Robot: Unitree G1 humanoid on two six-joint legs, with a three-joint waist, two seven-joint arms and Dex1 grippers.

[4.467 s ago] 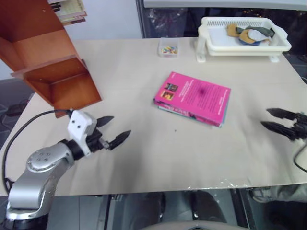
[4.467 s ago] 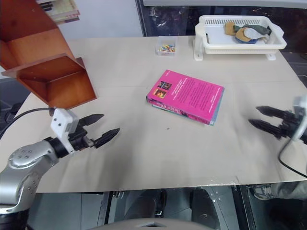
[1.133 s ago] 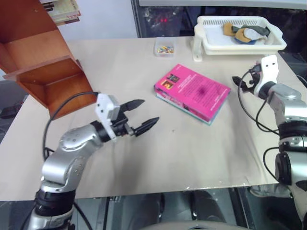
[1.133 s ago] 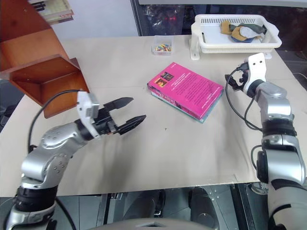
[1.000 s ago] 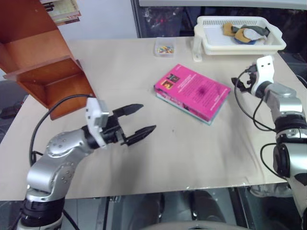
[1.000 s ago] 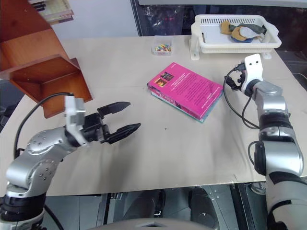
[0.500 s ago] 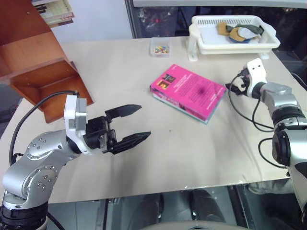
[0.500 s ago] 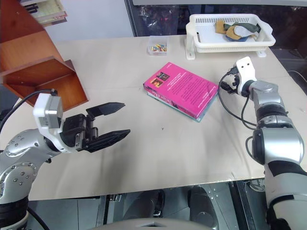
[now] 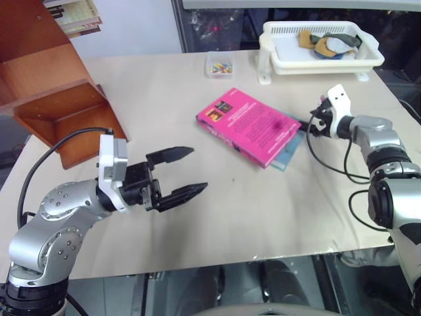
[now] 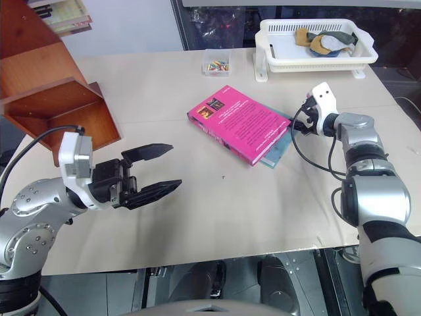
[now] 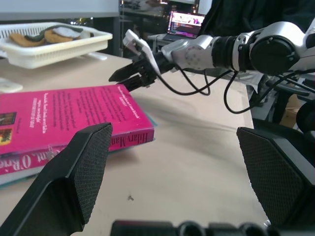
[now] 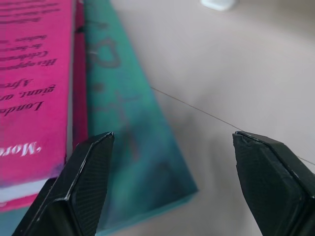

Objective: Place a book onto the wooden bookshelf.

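Magenta paperback [image 9: 249, 126] lying flat mid-table, askew on a teal-green book [image 9: 291, 143] whose right corner pokes out beneath, so the upper book's edge there doesn't overhang for a pinch. Right gripper [image 10: 304, 124] at the stack's right edge, fingers spread wide in its wrist view with the teal corner between them, closed on nothing; probably placed low and aimed left to nudge or catch the pink book from that side. Left gripper [image 9: 186, 172] hovering over bare table near the front left, jaws fully apart and empty, pointed right toward the book, seemingly waiting to receive it. Wooden bookshelf [image 9: 59, 105] standing at the far left corner, its lower compartment open toward the table; plenty of bare table between book and shelf. White plastic basket [image 9: 316, 57] and small clear box [image 9: 219, 66] along the far edge, well apart from that path.
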